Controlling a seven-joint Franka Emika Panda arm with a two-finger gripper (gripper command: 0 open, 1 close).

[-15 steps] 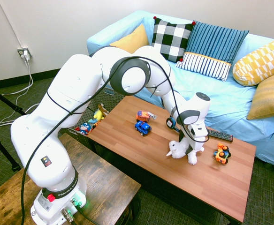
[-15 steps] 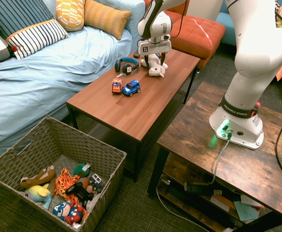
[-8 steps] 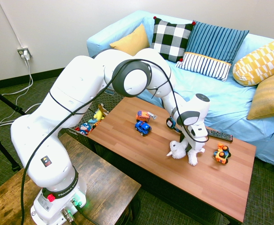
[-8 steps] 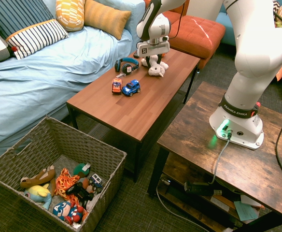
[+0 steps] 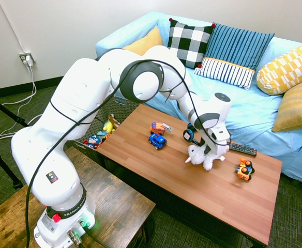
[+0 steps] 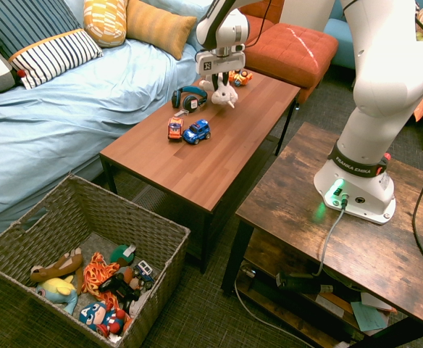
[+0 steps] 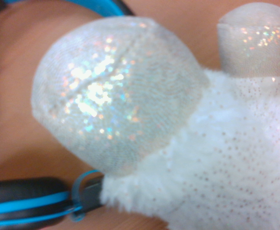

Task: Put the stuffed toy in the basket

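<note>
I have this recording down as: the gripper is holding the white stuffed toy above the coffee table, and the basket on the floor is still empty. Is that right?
Not quite: the basket isn't empty. The second exterior view shows several toys inside it. The rest stands.

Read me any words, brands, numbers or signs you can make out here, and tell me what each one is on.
"FRANKA EMIKA": on the base of the robot arm.
Yellow warning sticker on the arm: its print is too small to read.
Remote control: button markings too small to read.
</note>
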